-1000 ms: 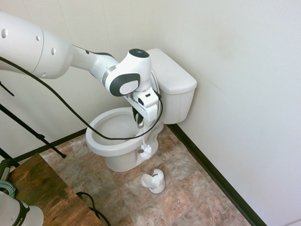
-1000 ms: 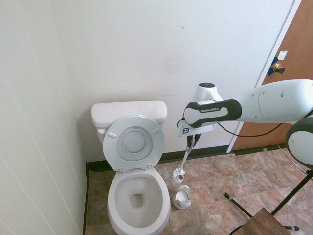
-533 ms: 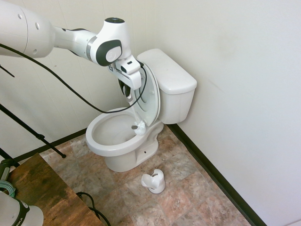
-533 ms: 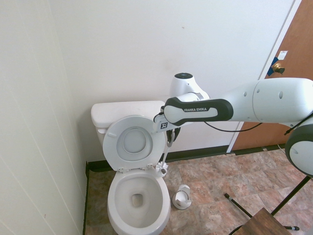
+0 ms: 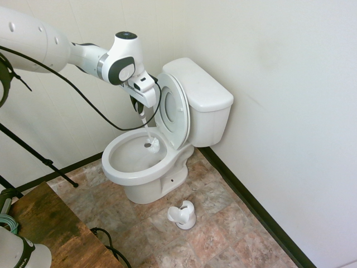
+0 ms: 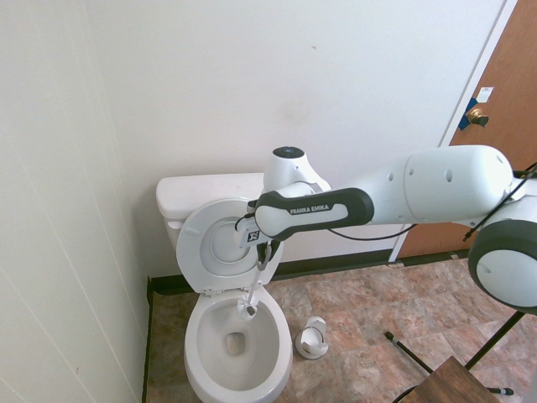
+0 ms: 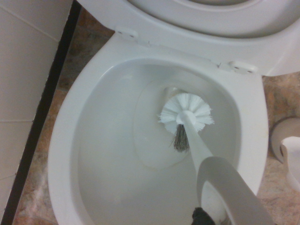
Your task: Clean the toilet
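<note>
Over the toilet (image 6: pixel 237 353) bowl, "FRANKA EMIKA" arm's jaws seemingly clench the brush (image 7: pixel 186 112) handle

A glossy white is shown by the toilet (image 5: pixel 139 167), and the brush (image 7: pixel 186 112) is white too, with a tuft of grey bristles. The brush holder (image 5: pixel 182 215) is white. The floor (image 5: pixel 223 223) is mottled in brown, tan and pink. The baseboard (image 5: pixel 251 206) is black; the door (image 6: pixel 503 126) is reddish brown.
</note>
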Controlling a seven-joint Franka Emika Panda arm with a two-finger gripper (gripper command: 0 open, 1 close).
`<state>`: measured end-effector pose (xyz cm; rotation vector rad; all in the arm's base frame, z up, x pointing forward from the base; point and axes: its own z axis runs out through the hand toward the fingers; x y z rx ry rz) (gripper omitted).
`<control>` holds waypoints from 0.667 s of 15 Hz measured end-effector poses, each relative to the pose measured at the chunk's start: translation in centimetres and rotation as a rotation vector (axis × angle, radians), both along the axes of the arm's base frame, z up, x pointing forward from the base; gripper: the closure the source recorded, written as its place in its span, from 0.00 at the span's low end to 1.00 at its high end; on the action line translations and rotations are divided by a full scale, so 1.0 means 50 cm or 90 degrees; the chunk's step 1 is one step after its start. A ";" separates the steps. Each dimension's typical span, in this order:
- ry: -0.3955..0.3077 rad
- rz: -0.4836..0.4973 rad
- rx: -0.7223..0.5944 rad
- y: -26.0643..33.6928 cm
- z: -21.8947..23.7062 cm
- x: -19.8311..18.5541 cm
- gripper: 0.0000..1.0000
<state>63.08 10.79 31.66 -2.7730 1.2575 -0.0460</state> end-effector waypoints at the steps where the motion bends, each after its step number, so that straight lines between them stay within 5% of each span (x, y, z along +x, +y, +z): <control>1: -0.001 0.001 -0.001 0.007 -0.033 0.007 1.00; 10: 0.005 -0.016 -0.014 0.074 -0.208 0.114 1.00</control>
